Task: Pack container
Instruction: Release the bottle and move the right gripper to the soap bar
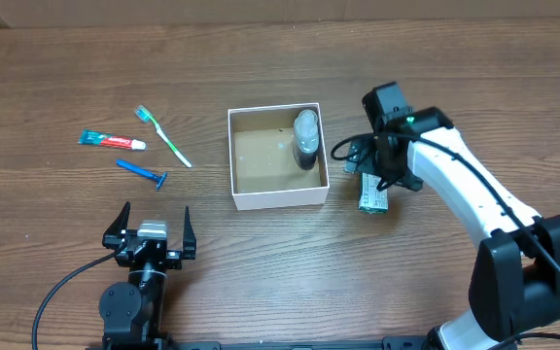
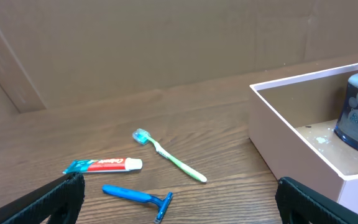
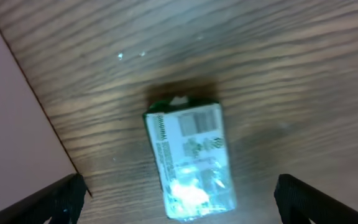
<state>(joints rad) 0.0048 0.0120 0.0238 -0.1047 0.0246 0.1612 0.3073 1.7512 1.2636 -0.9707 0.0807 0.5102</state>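
Right gripper hangs over the wooden table just off the container's 3 o'clock wall, fingers spread wide. A green wrapped packet lies on the wood between them, untouched as far as the wrist view shows. Left gripper sits at the container's 7 o'clock, well apart from it, with its fingers also spread wide and holding nothing.

The container, a square shallow box with white walls and a brown floor, rests near the middle of the table in the overhead view. Inside it, against the 3 o'clock wall, is a clear Dettol bottle with dark liquid in its lower part. The rest of the floor is bare cardboard.

At the container's 9 o'clock, well apart from it, three toiletries lie near each other on the wood. A green toothbrush has its head toward 11 o'clock. A red-and-white toothpaste tube is at the toothbrush's 9 o'clock, and a blue razor lies at the tube's 5 o'clock.
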